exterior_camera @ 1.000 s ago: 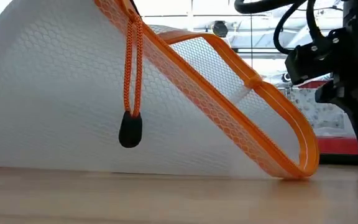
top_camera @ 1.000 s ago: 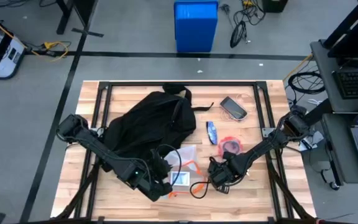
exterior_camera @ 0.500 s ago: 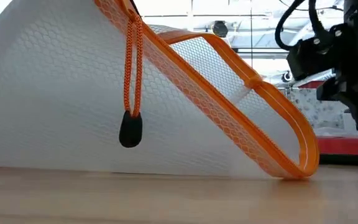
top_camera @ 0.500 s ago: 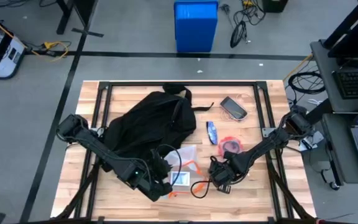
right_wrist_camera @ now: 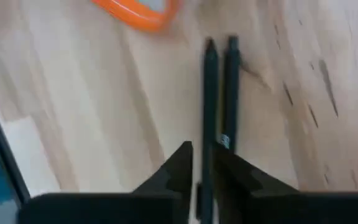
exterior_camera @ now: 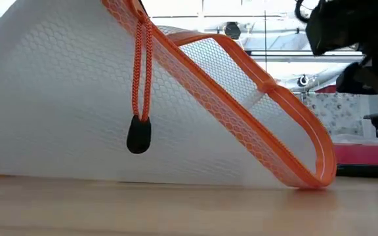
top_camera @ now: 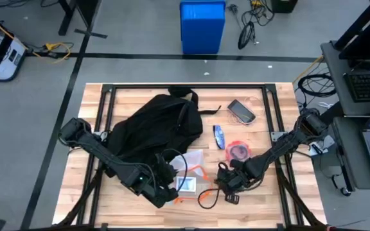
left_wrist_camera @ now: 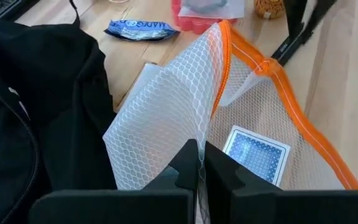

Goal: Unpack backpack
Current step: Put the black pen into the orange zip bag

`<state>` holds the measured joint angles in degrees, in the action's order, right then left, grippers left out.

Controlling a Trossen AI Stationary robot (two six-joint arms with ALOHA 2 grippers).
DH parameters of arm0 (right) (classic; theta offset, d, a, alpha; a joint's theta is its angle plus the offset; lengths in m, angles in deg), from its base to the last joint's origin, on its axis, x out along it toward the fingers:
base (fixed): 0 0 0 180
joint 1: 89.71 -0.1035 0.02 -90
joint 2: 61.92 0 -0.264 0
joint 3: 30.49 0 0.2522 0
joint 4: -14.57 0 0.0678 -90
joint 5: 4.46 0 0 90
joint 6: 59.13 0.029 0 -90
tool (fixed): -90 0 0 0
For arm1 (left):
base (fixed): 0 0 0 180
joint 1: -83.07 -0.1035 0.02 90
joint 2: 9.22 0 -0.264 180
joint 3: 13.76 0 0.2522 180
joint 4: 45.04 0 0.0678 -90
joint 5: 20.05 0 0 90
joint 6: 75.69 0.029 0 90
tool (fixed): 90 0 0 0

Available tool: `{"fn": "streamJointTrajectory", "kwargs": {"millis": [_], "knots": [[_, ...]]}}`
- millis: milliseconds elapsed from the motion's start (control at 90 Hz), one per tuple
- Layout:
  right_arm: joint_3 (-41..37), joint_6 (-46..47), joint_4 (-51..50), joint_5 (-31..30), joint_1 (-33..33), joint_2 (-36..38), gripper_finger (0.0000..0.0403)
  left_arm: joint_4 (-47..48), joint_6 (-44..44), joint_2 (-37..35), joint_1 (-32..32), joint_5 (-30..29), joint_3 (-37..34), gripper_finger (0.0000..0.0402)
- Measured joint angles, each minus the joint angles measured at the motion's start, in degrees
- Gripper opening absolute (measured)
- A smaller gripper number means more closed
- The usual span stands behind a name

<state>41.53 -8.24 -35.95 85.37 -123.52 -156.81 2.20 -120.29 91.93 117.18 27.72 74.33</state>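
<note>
the large black fabric backpack (top_camera: 153, 128) lies centre-left in the high view, the left gripper (left_wrist_camera: 199, 171) pinching a white orange-trimmed mesh pouch (left_wrist_camera: 229, 118) below it, the right gripper (right_wrist_camera: 205, 165) clamping two thin black sticks (right_wrist_camera: 219, 106).

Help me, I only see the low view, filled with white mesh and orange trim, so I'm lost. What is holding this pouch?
Observer: The left gripper is shut on the mesh pouch, beside the backpack.
Operator: Anything inside it?
Observer: A blue patterned card box shows through the mesh.
Operator: And the right arm?
Observer: The right gripper is shut on two thin black sticks, low over the wooden tabletop.
</note>
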Motion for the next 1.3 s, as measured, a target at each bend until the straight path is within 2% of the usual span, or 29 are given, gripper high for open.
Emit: {"fn": "streamJointTrajectory", "kwargs": {"millis": [311,422,522,689,1022,1300], "knots": [[0.1,-1.5,-0.6,-2.9,-3.1,-3.2,0.0178,0.0,0.0,0.0,0.0,0.0,0.0,0.0],[0.1,-1.2,-0.6,-2.8,-3.3,-5.5,0.0204,0.0,0.0,0.0,0.0,0.0,0.0,0.0],[0.3,-1.2,-0.8,-3.0,-3.3,-7.3,0.0211,0.0,0.0,0.0,0.0,0.0,0.0,0.0],[0.5,-1.2,-1.2,-3.0,-2.9,-9.3,0.018,0.0,0.0,0.0,0.0,-0.1,0.0,0.0],[0.4,-1.0,-0.7,-0.2,-2.5,-9.5,0.0043,0.0,0.0,0.0,0.0,0.0,0.0,0.0],[0.2,-0.8,-0.9,0.4,-2.5,-7.9,0.0045,0.0,-0.1,0.0,0.0,0.0,0.0,0.0]]}}
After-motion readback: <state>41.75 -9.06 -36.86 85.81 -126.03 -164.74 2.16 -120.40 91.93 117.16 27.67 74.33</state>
